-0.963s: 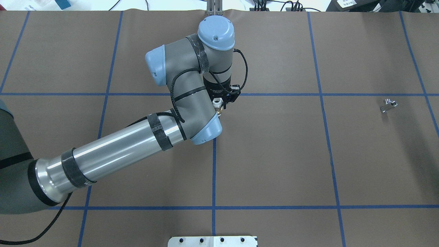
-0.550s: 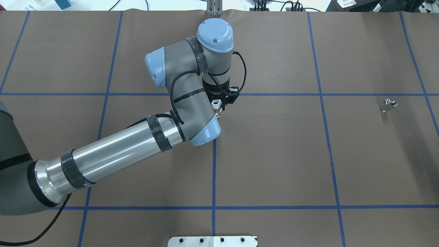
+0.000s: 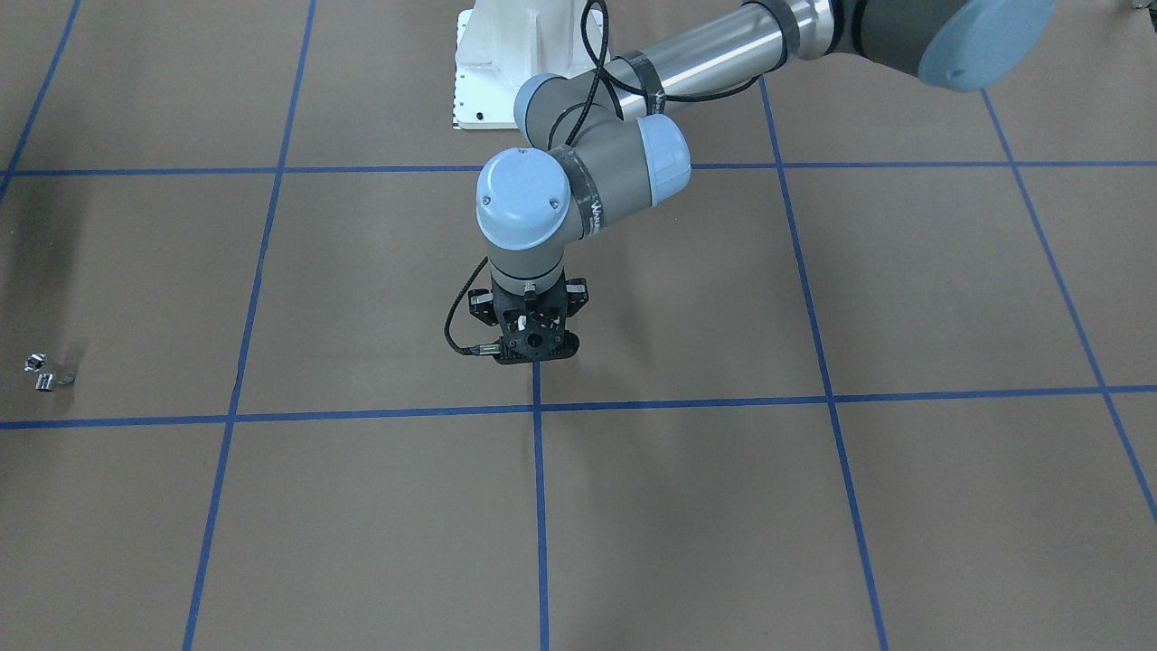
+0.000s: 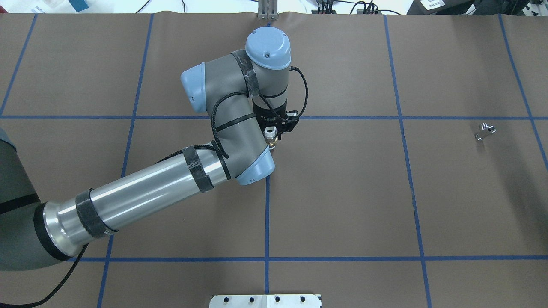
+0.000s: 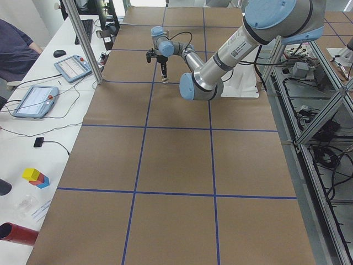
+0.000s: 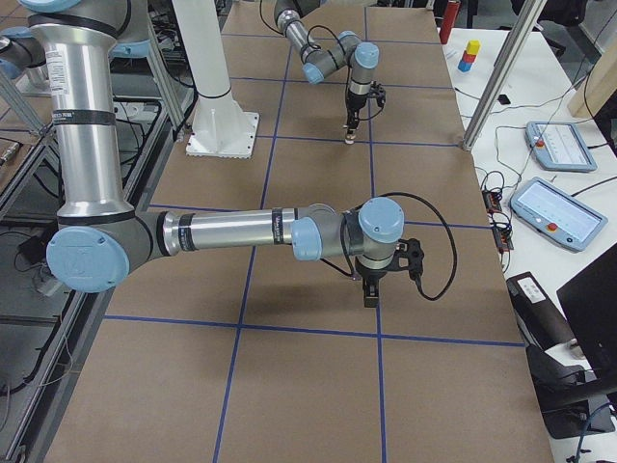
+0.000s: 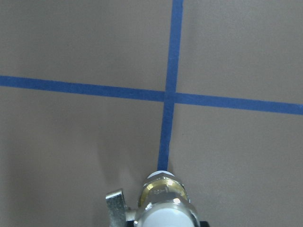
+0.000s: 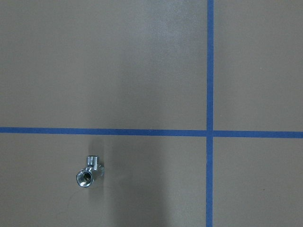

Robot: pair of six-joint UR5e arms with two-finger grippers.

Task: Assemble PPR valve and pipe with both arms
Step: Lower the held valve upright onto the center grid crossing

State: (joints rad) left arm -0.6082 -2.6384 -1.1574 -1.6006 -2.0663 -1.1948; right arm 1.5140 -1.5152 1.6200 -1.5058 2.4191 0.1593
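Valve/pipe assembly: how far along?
Done: the left tool has the PPR valve gripped. In hand: the right tool hangs near the pipe, which shows in its wrist view. Left: the pipe lies loose on the table, ungrasped; nothing joined yet.

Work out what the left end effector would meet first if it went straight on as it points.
The left end effector points down, shut on the PPR valve. Its lower end would likely touch the table cover first, near the blue tape line.
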